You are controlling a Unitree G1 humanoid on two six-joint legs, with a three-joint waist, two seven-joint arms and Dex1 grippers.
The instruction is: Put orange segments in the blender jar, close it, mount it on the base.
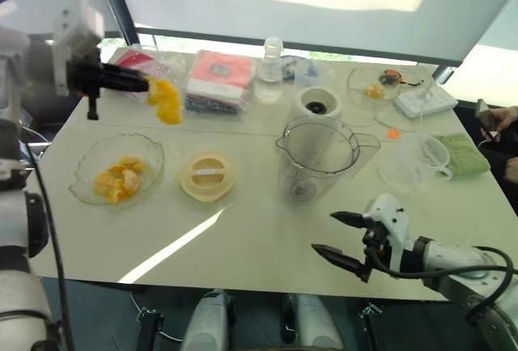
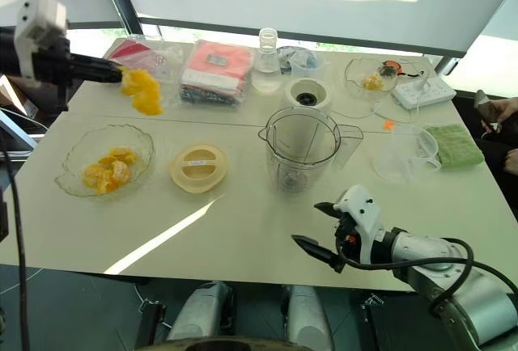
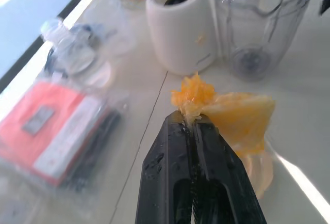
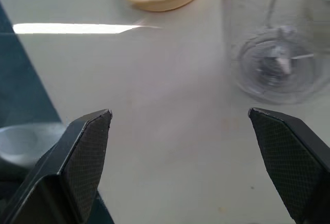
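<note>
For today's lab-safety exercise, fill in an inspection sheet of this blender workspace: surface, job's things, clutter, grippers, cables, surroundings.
Surface: white table, sunlit streak.
Job's things: orange segments in left gripper, more in glass bowl; blender jar upright, open, off the base; cream lid beside it.
Clutter: red packets, bottle, green cloth.
Grippers: left shut on segments in the air; right gripper open, empty.
Cables: power strip at far edge.
Surroundings: person's hand, window blind.

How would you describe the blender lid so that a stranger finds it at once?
Start at the blender jar in the middle of the table. To its left lies the lid, a flat cream disc. The glass bowl beside it is clear and holds orange segments.
</note>
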